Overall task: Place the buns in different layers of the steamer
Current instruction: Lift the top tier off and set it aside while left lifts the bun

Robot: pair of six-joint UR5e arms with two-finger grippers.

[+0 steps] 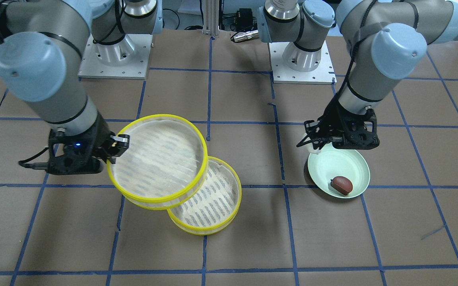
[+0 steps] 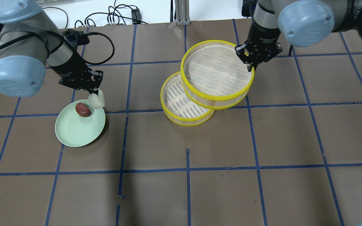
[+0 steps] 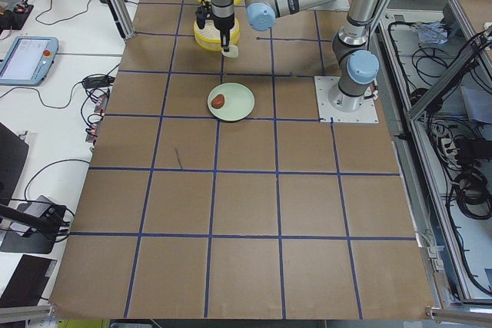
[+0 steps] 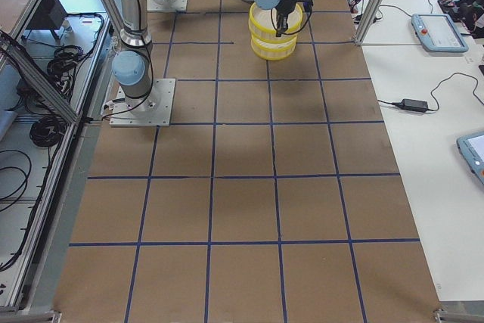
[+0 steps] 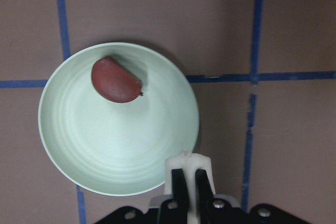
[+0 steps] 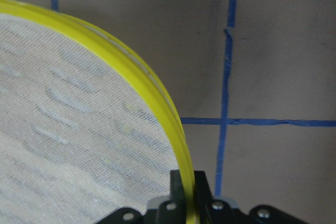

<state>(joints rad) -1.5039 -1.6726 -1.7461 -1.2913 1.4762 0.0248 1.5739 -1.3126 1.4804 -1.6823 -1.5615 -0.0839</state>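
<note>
Left pincer (image 2: 93,92) closed on white bun (image 2: 96,101), held clear above plate (image 2: 74,133) rim. Brown bun (image 2: 83,109) lies on plate, toward left edge of desk (image 2: 200,188). Right pincer (image 2: 250,66) clamped on upper tray (image 2: 214,98) rim; tray raised, partly over lower tray (image 2: 176,99), toward right edge.

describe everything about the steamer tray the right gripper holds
The upper tray is round and shallow, with bright yellow rims, a pale slatted side and a whitish mesh liner, empty. The right gripper is shut on its rim, one finger inside, one outside. It is off-centre over the lower tray, partly covering it.
</note>
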